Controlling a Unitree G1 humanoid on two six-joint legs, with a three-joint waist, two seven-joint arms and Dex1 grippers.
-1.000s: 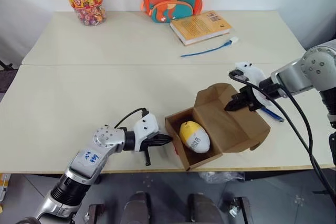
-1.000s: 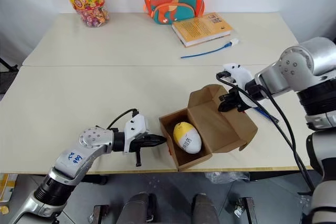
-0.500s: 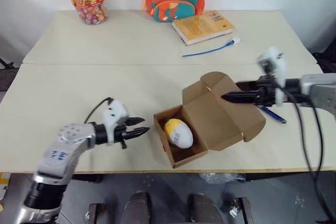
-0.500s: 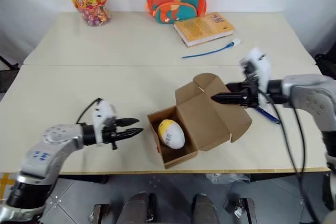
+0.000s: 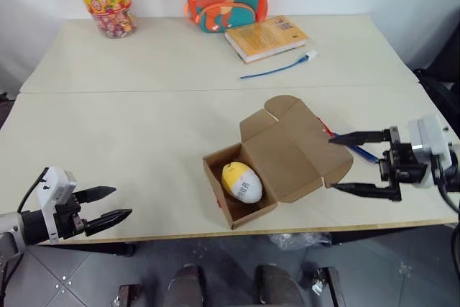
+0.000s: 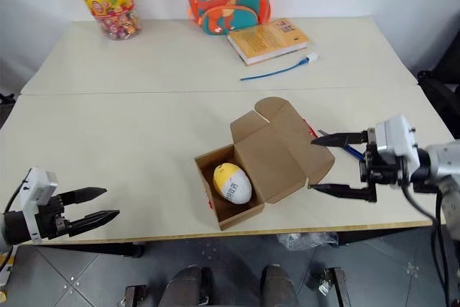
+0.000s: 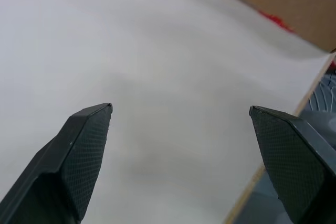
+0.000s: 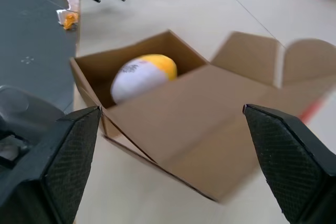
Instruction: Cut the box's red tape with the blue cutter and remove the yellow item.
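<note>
at the near edge of the surface (image 5: 144, 134) the left gripper (image 5: 106, 205) has pulled well away from the box (image 5: 277, 159) and its fingers, shut a second ago, now stand wide apart on nothing. the right gripper (image 5: 363, 163) has let go of the flap and backed off beside it, fingers also spread wide and empty. the box sits open with the yellow item (image 5: 241, 182) still lying inside and the blue cutter (image 5: 357, 152) just behind the flap, so the cut looks done and lifting the item out is what remains.
</note>
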